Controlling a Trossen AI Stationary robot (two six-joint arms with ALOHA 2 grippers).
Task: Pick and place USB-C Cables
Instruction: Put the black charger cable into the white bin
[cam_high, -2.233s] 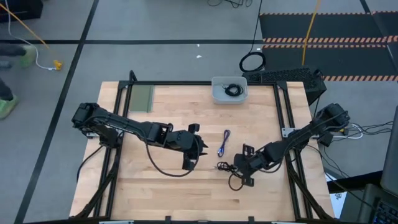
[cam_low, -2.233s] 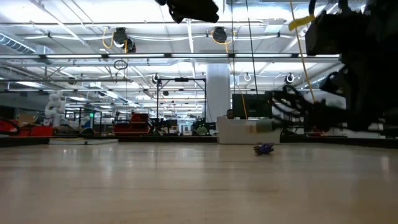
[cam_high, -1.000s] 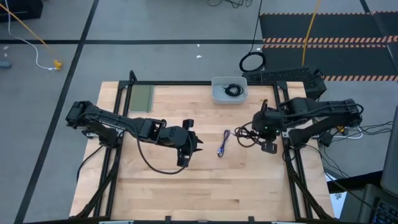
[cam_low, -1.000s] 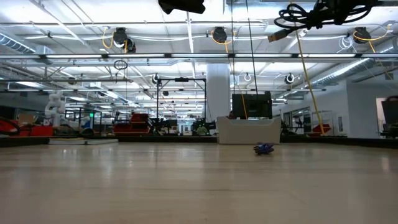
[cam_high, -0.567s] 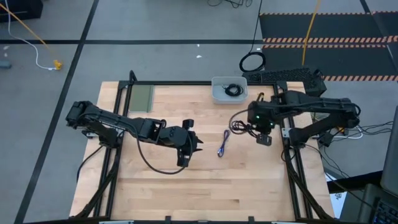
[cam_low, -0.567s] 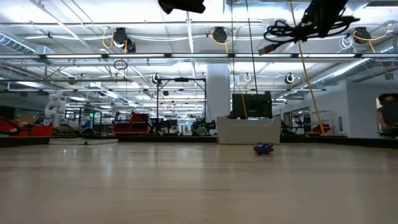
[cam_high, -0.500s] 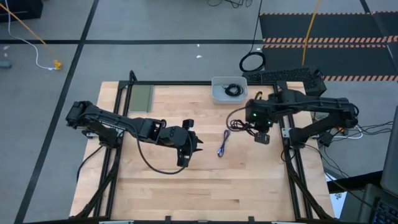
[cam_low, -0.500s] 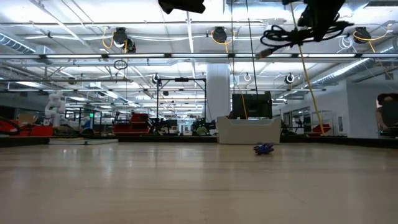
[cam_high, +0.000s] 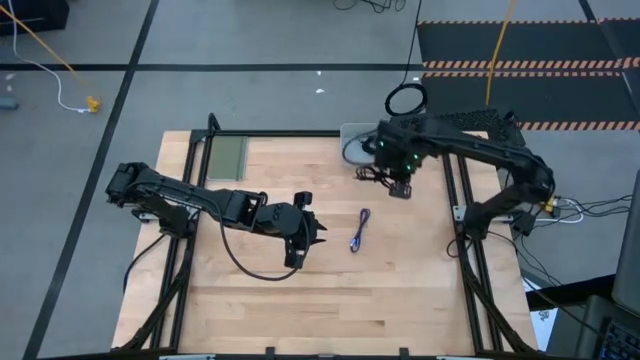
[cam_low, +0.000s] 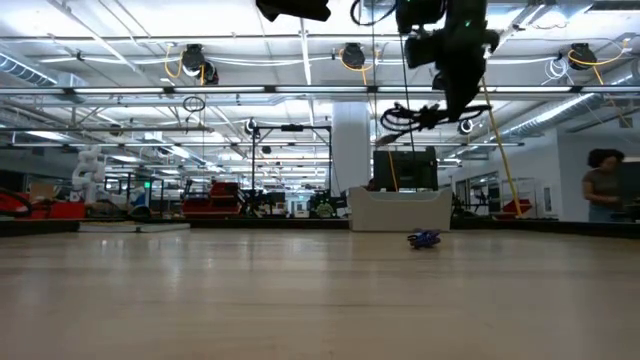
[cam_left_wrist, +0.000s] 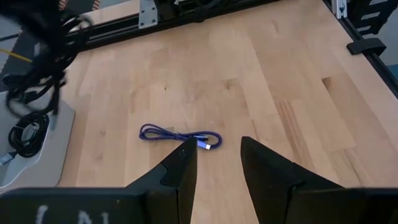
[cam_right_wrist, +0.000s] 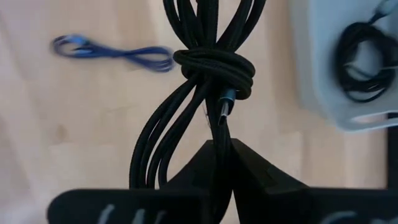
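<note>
My right gripper (cam_high: 398, 178) is shut on a coiled black USB-C cable (cam_right_wrist: 214, 68) and hovers high at the near edge of the grey tray (cam_high: 352, 148); the low view shows the cable (cam_low: 420, 115) hanging in the air. A second black cable (cam_right_wrist: 364, 62) lies coiled in the tray. The blue-purple cable (cam_high: 359, 230) lies folded flat on the table's middle, also seen as blue-purple cable (cam_left_wrist: 180, 135). My left gripper (cam_left_wrist: 217, 155) is open, held above the table just short of the blue cable and to its left. My right gripper pinches several strands of the black cable's coil (cam_right_wrist: 217, 134) between its two fingers, just beside the wrapped waist of the bundle (cam_right_wrist: 214, 65). The fingers point down from above. The bundle hangs clear of the table, its loops and a plug (cam_right_wrist: 227, 102) loose.
The tray (cam_low: 395, 212) stands at the table's far edge, right of middle. A green pad (cam_high: 226, 155) lies at the far left. A large black ring-shaped loop (cam_high: 405, 100) lies on the floor beyond the table. A person (cam_low: 600, 185) stands in the room behind.
My right gripper has carried the black cable, lifted clear, from the table's right side toward the far edge, to the tray. The cable swings below it. The left arm has kept still.
</note>
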